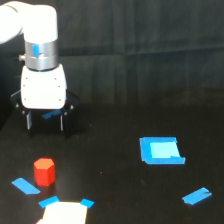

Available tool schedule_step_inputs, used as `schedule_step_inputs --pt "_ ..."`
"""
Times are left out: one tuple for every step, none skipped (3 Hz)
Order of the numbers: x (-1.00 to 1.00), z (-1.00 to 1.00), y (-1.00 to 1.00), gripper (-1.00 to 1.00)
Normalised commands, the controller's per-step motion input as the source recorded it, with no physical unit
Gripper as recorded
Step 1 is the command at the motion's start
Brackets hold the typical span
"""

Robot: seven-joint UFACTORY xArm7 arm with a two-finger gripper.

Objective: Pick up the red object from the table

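Red object: small red-orange faceted block, sitting on the table in the lower part of the exterior view's left, standing upright on one flat end with its long axis running vertical and a flat facet turning toward the camera. Nothing is touching it and nothing is lying across its top.

Surroundings: a blue tape strip is lying just beside its base on the exterior view's left; a pale rectangular patch with blue tape at its upper corners is lying near it at the bottom edge. A blue square patch is lying well apart toward the exterior view's right, and a further blue tape piece is lying beyond that, lower right.

Gripper: hanging from the white arm above and behind the block, well apart from it, its two dark fingers pointing down and standing spread, gripping nothing. A bit of blue is showing between the fingers. No item is standing between gripper and block
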Motion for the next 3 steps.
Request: schedule_step_inputs --pt "0.35 -1.00 -0.92 1.00" --pt "0.97 0.20 -0.59 1.00" --pt "0.40 0.25 -0.92 1.00"
